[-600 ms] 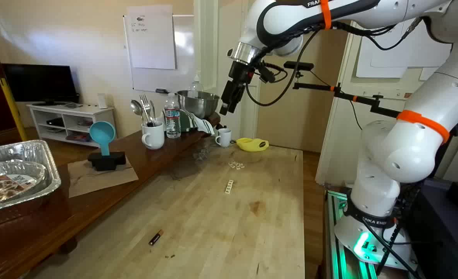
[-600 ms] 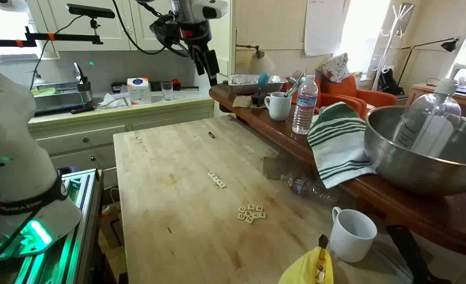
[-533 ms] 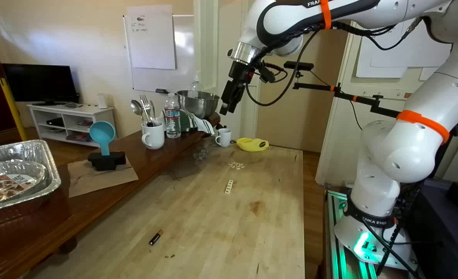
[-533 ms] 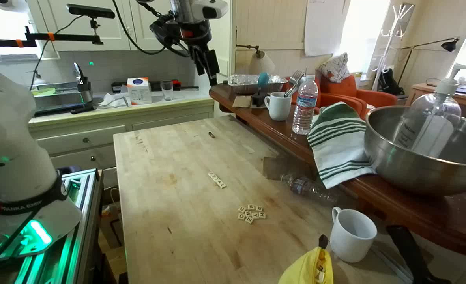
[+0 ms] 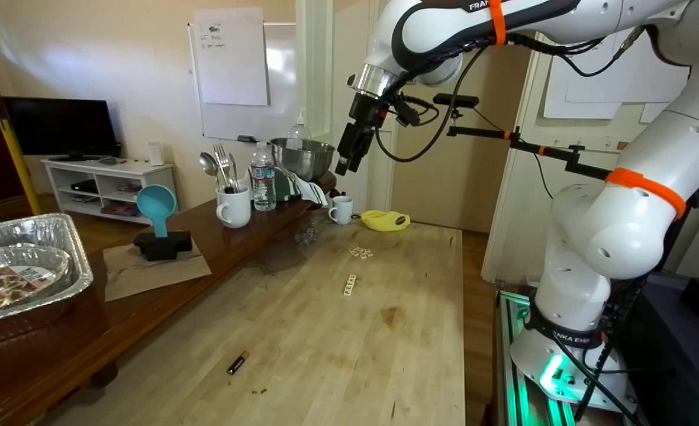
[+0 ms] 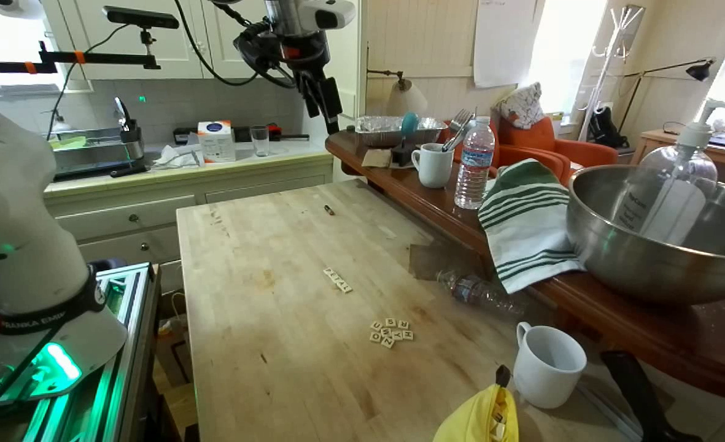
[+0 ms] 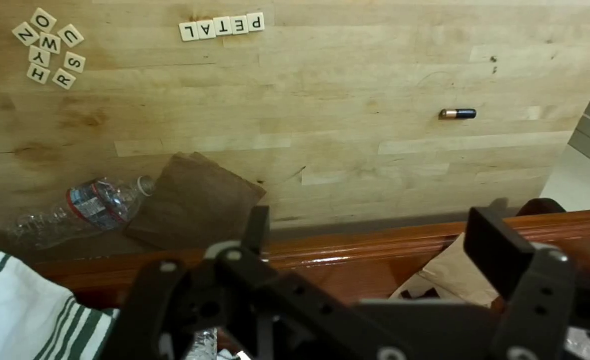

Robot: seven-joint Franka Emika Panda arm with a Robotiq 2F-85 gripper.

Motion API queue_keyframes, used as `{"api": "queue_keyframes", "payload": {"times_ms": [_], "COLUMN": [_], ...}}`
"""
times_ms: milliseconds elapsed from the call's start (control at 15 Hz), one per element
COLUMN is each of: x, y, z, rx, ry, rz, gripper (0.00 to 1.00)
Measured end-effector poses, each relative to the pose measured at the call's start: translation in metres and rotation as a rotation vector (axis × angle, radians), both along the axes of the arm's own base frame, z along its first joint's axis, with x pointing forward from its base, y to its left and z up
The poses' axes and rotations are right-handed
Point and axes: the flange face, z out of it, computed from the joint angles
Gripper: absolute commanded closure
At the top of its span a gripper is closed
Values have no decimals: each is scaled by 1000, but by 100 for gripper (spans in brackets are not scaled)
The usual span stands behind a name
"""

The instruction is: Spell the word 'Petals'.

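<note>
Small cream letter tiles lie on the light wooden table. A row of tiles (image 7: 222, 26) reads PETAL, upside down in the wrist view; it also shows in both exterior views (image 5: 350, 285) (image 6: 337, 280). Beside its L end, apart from it, is a loose cluster with O, U, R, H, Y and others (image 7: 50, 43), also in both exterior views (image 5: 361, 252) (image 6: 387, 334). The S tile (image 7: 75, 62) lies face up at the cluster's edge, also seen in an exterior view (image 6: 390, 322). My gripper (image 7: 369, 219) (image 6: 331, 124) is open and empty, high up and away from the tiles (image 5: 348, 167).
A battery (image 7: 457, 114) lies on the table. A plastic bottle (image 7: 97, 202) and brown paper (image 7: 195, 200) lie by the raised dark wooden counter (image 7: 324, 270). The counter holds a mug of cutlery (image 5: 234, 207), water bottle (image 5: 263, 180), steel bowl (image 6: 651, 264) and towel (image 6: 522, 227). A yellow pouch (image 6: 479, 417) and white mug (image 6: 549, 365) stand nearby.
</note>
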Motion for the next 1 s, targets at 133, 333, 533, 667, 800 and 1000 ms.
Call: {"api": "queue_keyframes", "payload": {"times_ms": [133, 333, 533, 667, 800, 1000], "x": [2, 4, 7, 8, 8, 12], "y": [-12, -38, -60, -70, -78, -88], "z": [-8, -33, -61, -80, -97, -121], "rx": [-12, -32, -41, -48, -59, -80], "ry": [16, 65, 86, 100, 119, 129], "rz": [-29, -67, -38, 38, 128, 226], "gripper": [0, 0, 0, 0, 0, 0]}}
